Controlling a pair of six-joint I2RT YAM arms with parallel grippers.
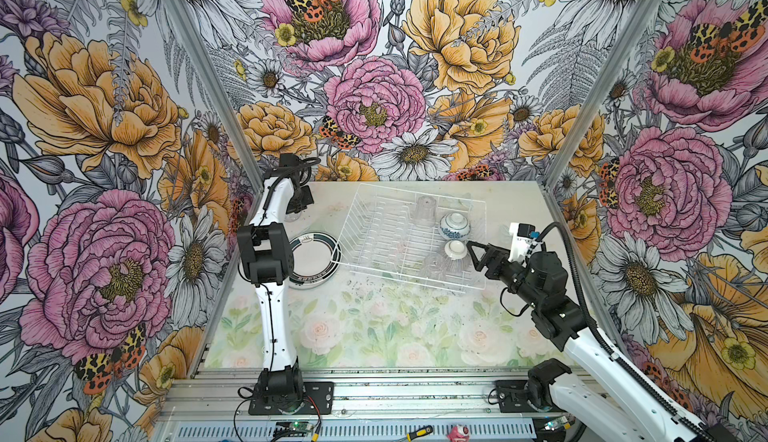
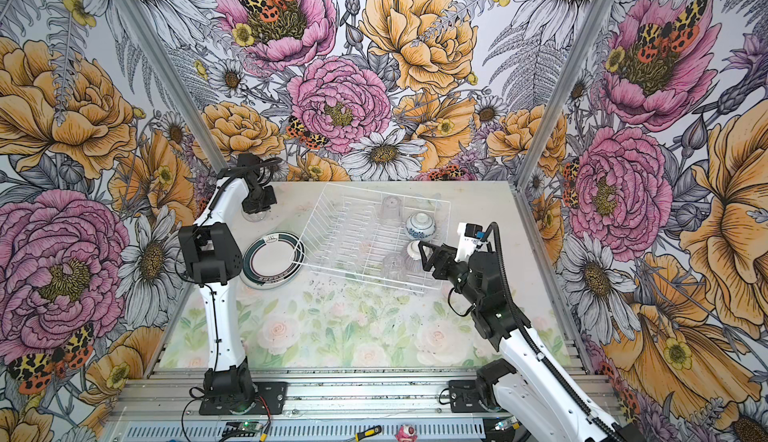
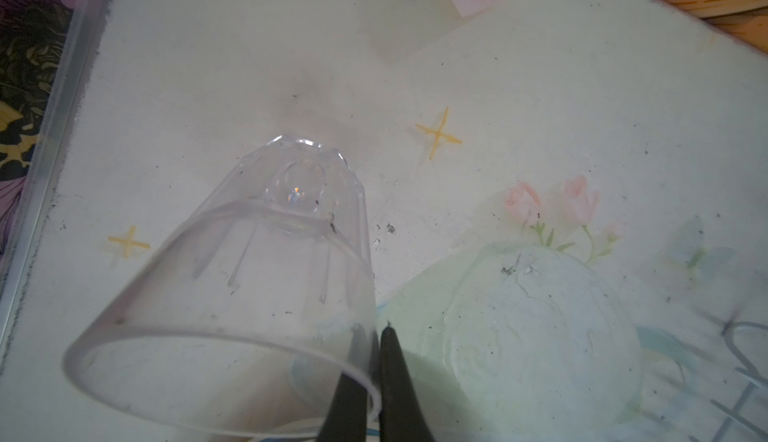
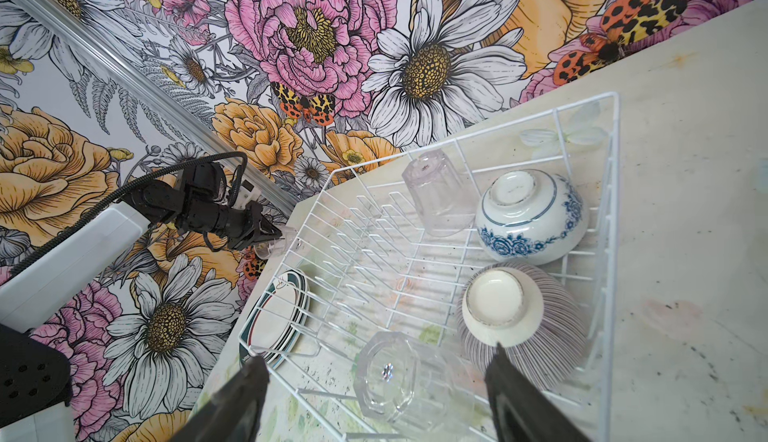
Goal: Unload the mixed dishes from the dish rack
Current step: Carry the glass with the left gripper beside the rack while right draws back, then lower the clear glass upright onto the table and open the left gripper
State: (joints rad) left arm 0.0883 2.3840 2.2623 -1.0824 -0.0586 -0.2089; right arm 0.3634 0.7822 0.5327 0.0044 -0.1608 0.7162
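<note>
Left of the dish rack point(image 1: 374, 228), close to the far edge of the tabletop point(image 1: 374, 336), my left pincer point(image 3: 374, 336) grips a clear tumbler point(image 3: 257, 261) by its rim. Whether the glass touches down I cannot tell. My right pincer point(image 4: 376, 357) stands wide over the rack's near right corner, above a second tumbler point(image 4: 386, 377) and a striped bowl point(image 4: 540, 315).

The rack point(image 4: 614, 195) is showing white, the flowered bowl point(image 4: 536, 228) wearing blue, the striped bowl point(image 4: 561, 311) grey, the plate point(image 4: 278, 319) dark rings

Surfaces I see from here
Clear, smooth tumbler point(image 3: 257, 294); glossy glazed blue-patterned bowl point(image 4: 532, 215); white coated-wire dish rack point(image 4: 457, 142); matt, scuffed, speckled tabletop point(image 3: 540, 87).
</note>
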